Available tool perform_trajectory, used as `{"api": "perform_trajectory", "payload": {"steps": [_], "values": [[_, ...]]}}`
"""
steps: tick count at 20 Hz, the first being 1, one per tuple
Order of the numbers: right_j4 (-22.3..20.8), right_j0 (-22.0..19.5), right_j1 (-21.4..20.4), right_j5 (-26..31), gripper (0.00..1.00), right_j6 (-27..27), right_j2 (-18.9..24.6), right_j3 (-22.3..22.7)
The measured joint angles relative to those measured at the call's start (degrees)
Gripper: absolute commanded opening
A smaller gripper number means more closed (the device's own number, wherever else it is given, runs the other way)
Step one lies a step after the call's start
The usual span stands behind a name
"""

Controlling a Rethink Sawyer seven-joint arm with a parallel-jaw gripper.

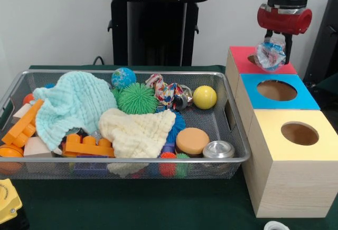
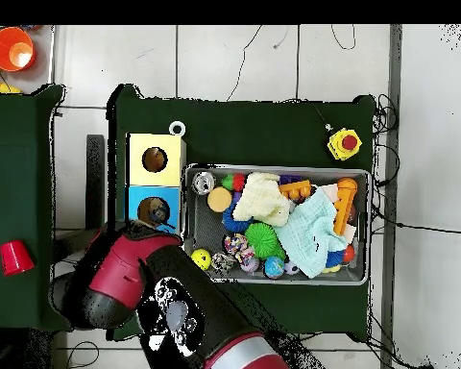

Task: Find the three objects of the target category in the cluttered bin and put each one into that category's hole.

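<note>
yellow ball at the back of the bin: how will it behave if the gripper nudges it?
The yellow ball looks smooth and round, so it probably rolls at a touch. It lies in the wire bin by a patterned toy; those would likely stop it. Smooth skin may slip from a pinch.

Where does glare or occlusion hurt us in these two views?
Front view: soft, even light; highlights on the crushed bottle in the gripper blur its outline, and the metal can glints. The blue-topped hole shows clearly. Overhead view: the arm hides the gripper and the red box; the bin stays visible.
</note>
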Motion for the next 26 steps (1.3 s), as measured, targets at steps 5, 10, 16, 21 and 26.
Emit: {"api": "perform_trajectory", "payload": {"steps": [5,10,16,21,26], "values": [[0.02,0.13,-0.02,0.0,0.0,0.0,-0.02,0.07],[0.85,0.13,-0.11,-0.01,0.0,0.0,-0.01,0.07],[3.49,0.14,-0.61,0.0,0.0,0.0,-0.01,0.07],[6.34,0.41,-1.39,0.0,0.0,0.0,-0.02,0.07],[8.72,1.37,-2.02,0.01,0.0,0.0,-0.01,0.07]]}}
